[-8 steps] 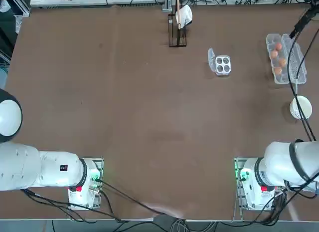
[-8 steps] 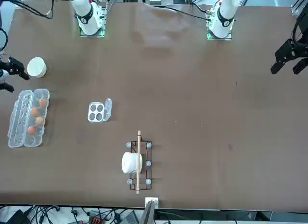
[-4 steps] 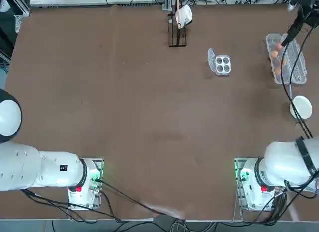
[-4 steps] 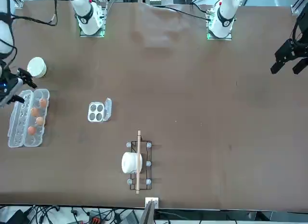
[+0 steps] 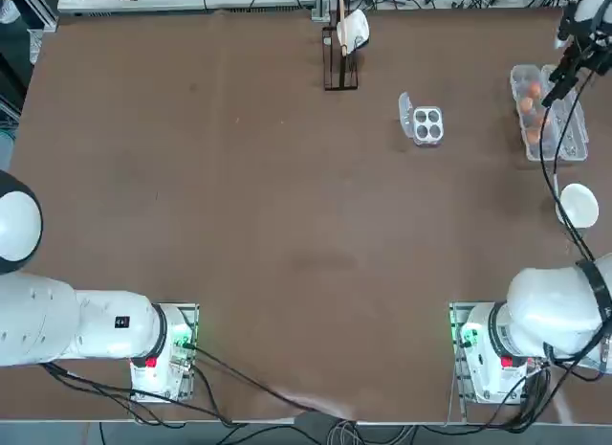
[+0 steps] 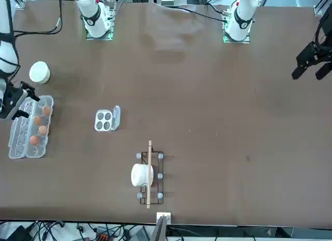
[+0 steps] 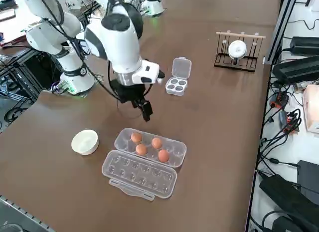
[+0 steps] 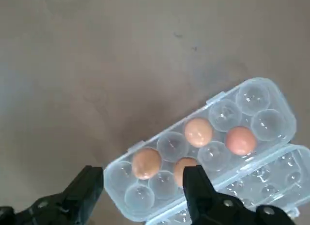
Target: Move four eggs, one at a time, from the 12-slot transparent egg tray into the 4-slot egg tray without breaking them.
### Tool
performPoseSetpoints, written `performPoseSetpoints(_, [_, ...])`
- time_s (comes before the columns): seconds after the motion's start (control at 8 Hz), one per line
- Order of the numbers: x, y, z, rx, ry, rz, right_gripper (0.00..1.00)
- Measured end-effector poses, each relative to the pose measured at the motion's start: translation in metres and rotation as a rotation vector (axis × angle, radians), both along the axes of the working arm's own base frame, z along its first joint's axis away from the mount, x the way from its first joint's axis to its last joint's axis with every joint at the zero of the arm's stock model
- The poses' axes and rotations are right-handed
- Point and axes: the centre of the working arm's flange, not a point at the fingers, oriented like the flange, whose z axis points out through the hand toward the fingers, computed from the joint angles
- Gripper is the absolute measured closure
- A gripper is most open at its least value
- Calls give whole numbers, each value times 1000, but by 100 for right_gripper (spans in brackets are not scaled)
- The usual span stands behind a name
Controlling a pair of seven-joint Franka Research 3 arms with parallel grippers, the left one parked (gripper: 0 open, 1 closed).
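Observation:
The 12-slot transparent egg tray (image 7: 175, 148) lies open near the table's right edge, its lid (image 7: 139, 174) folded flat beside it. Four orange-brown eggs (image 7: 156, 142) sit in staggered cups around the middle; they also show in the wrist view as eggs (image 8: 198, 131). My right gripper (image 7: 145, 111) hovers open above the table just beside one end of the carton, nothing between its fingers (image 8: 86, 192). In the top view the gripper (image 5: 559, 78) overlaps the carton (image 5: 562, 144). The 4-slot egg tray (image 5: 426, 124) stands further left, all cups bare, flap open.
A white round bowl (image 7: 84, 141) rests on the table next to the carton, toward my base. At the far edge a dark wire rack (image 5: 340, 74) holds a white cup. The table's right edge runs close past the carton.
My right gripper has travelled from beside the white bowl to the near end of the egg carton. Eggs and both trays have stayed put.

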Motion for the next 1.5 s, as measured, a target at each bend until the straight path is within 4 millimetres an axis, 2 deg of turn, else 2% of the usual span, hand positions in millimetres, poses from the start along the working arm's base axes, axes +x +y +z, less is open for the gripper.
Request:
performPoseSetpoints(0.25, [-11,-6,-35,13,14,68,0])
performPoseSetpoints(0.75, [-32,-12,-77,-16,-54,218,5])
performPoseSetpoints(1.5, [-43,-20,-114,17,-8,228,5])
